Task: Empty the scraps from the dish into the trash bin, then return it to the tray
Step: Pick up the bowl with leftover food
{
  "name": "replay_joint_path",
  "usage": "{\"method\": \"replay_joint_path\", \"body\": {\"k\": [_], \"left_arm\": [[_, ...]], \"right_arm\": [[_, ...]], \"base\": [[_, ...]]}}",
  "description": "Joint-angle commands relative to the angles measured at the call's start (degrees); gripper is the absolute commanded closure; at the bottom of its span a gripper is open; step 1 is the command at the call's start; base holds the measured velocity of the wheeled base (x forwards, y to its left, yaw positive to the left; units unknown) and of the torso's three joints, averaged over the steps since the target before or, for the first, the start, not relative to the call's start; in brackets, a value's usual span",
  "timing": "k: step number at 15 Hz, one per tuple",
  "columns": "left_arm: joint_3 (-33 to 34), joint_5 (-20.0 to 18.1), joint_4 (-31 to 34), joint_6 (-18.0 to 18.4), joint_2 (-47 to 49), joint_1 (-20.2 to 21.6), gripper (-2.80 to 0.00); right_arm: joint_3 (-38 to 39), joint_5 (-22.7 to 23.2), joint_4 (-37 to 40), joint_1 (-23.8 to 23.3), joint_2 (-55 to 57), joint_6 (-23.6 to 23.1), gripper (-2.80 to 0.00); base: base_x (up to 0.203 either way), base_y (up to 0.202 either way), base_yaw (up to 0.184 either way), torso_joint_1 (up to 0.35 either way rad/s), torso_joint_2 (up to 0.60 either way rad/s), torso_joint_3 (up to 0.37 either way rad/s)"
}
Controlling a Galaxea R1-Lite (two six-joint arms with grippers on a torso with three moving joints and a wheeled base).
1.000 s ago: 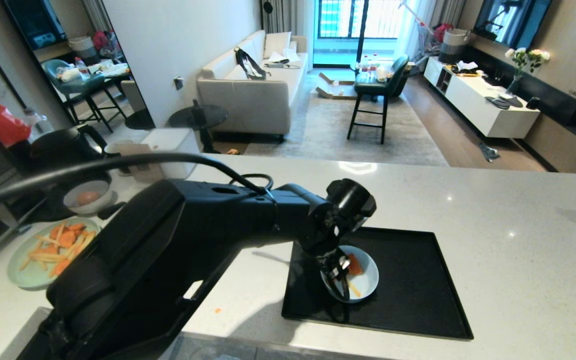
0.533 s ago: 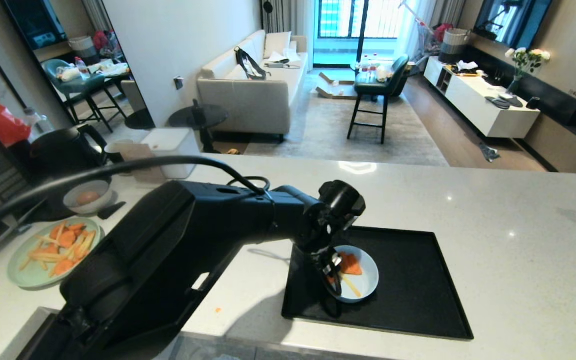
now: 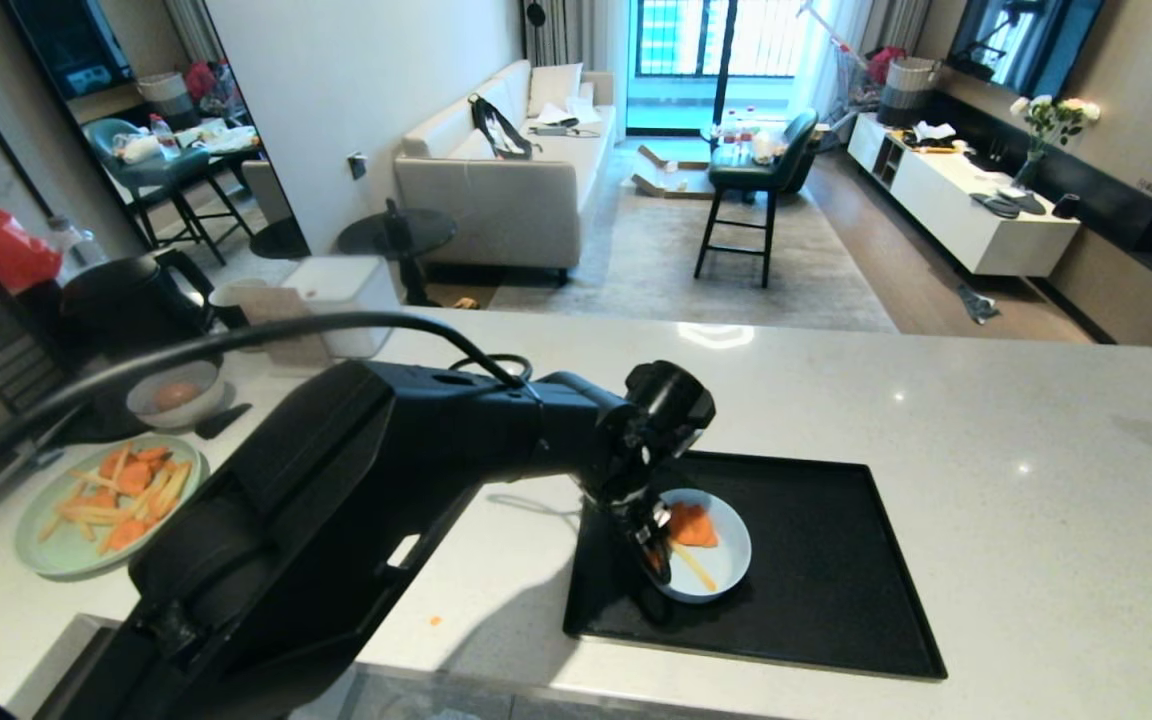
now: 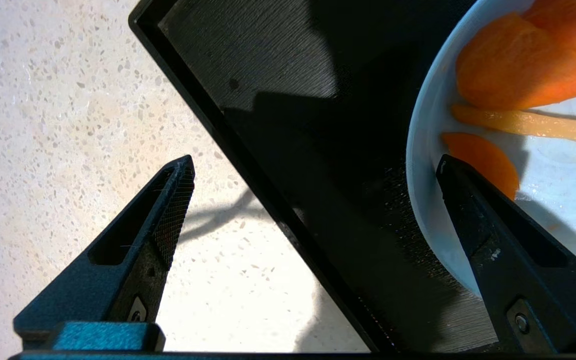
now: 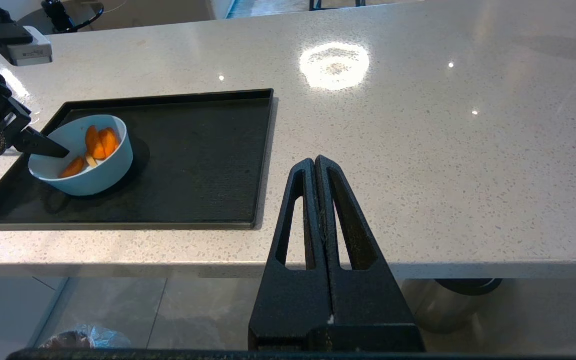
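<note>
Glossy speckled stone counter [image 3: 986, 450], textured black tray [image 3: 836, 570]

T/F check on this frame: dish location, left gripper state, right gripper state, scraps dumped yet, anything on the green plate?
1. The dish sits on the tray. True.
2. The left gripper is shut on the dish's rim. False: it is open, one finger over the dish, the other over the counter.
3. The right gripper is shut. True.
4. The scraps are already dumped. False: they lie in the dish.
5. The green plate is bare. False: it holds orange and yellow pieces.
</note>
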Motion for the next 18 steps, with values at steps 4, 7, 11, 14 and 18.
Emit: {"method": "replay_joint_path", "body": {"k": [4, 7, 11, 14, 18], "left_arm": [[0.99, -0.20, 0.15, -0.30, -0.47, -0.29, -2.80], [2.30, -0.29, 0.14, -0.50, -0.89, -1.01, -2.80], [2.41, -0.29, -0.29, -0.50, -0.64, -1.18, -2.80], [2.23, -1.23, -0.38, -0.50, -0.38, -1.18, -2.80], [2.41, -1.61, -0.38, -0.50, -0.03, -1.20, 0.00]], "right_arm": [[0.00, -0.04, -0.07, 0.01, -0.02, 0.02, 0.00], [0.00, -0.04, 0.02, 0.01, -0.02, 0.02, 0.00], [0.00, -0.04, -0.07, 0.01, -0.02, 0.02, 0.00], [0.00, -0.04, -0.07, 0.01, -0.02, 0.02, 0.00], [0.00, -0.04, 0.01, 0.01, -0.02, 0.02, 0.00]], "base": [[0.000, 0.000, 0.000, 0.000, 0.00, 0.000], [0.000, 0.000, 0.000, 0.000, 0.00, 0.000], [0.000, 0.000, 0.000, 0.000, 0.00, 0.000], [0.000, 0.000, 0.000, 0.000, 0.00, 0.000], [0.000, 0.000, 0.000, 0.000, 0.00, 0.000]]}}
